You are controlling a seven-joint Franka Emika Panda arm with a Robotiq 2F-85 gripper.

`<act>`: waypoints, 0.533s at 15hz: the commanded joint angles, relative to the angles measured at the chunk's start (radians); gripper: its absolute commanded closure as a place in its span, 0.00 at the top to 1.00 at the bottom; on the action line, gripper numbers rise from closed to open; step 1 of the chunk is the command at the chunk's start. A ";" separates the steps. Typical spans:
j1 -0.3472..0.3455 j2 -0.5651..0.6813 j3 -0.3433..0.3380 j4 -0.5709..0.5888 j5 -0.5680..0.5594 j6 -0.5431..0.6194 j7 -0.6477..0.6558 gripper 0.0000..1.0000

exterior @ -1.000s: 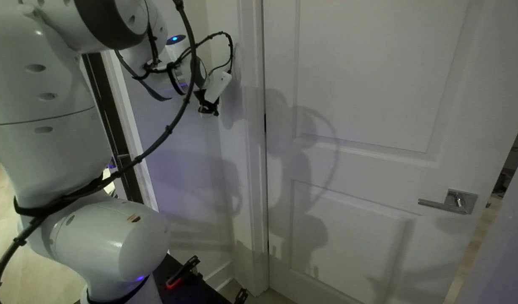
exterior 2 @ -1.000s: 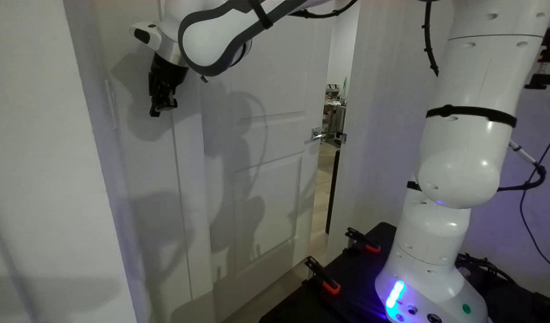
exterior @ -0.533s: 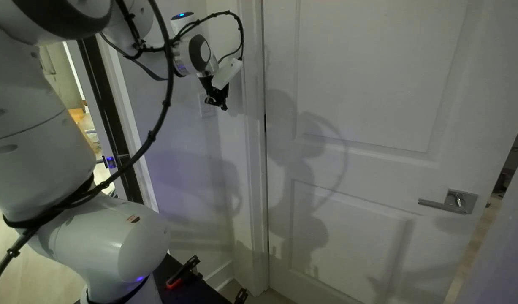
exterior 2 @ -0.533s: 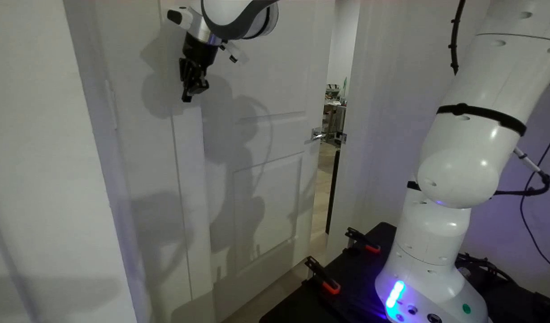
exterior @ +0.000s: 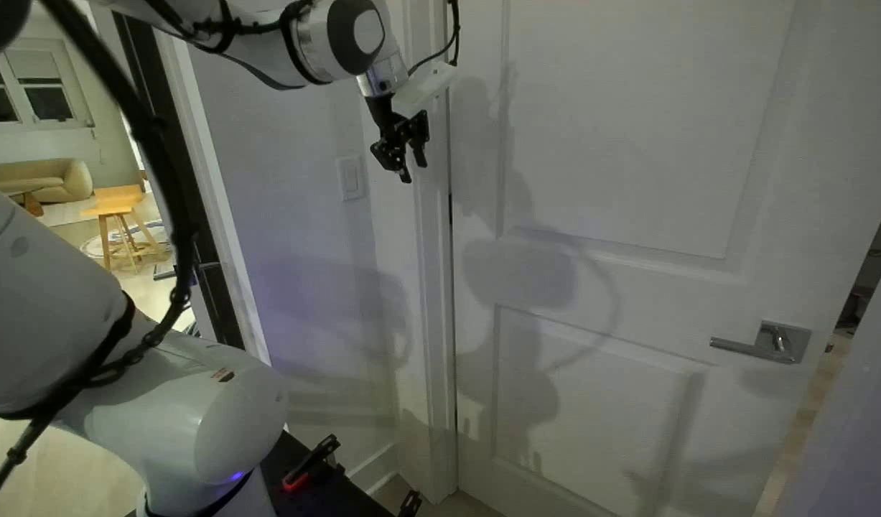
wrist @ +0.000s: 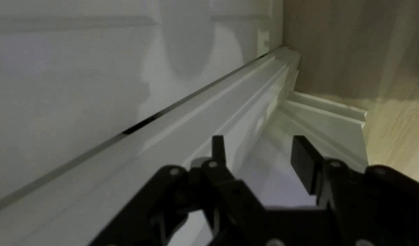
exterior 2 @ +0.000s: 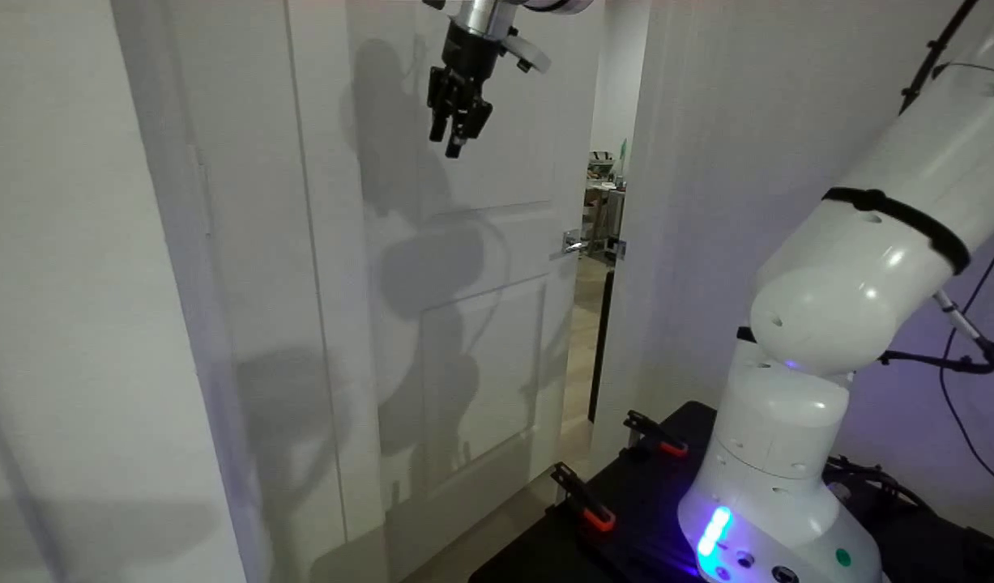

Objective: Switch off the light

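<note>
On the wall beside the door frame sits a small white switch plate (exterior: 351, 178), fully uncovered in an exterior view. Seen nearly edge-on, the same plate (exterior 2: 202, 190) is a thin raised strip in an exterior view. The light itself is out of view. My black gripper (exterior: 413, 172) hangs in the air to the right of the plate and apart from it, pointing down. In the wrist view the gripper (wrist: 259, 141) has its fingers well spread, with nothing between them. Wall and door trim show beyond the gap; the plate does not show there.
A white panelled door (exterior: 627, 172) with a silver lever handle (exterior: 763, 345) stands beside the gripper. The projecting door trim (exterior: 431, 287) runs close behind it. Clamps (exterior 2: 586, 498) grip the black table (exterior 2: 529, 559) under the arm. A black cable (exterior: 174, 208) loops along the arm.
The gripper has moved away from the switch plate towards the door, and its fingers have gone from together to apart. The plate, covered a second ago in an exterior view, is now exposed.
</note>
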 commanded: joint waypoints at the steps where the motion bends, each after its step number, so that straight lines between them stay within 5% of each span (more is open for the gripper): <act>1: -0.039 -0.103 -0.031 -0.037 -0.018 -0.080 -0.039 0.87; 3: -0.061 -0.138 -0.046 -0.042 -0.033 -0.113 -0.042 0.99; 8: -0.106 -0.174 -0.077 -0.037 -0.060 -0.163 -0.021 1.00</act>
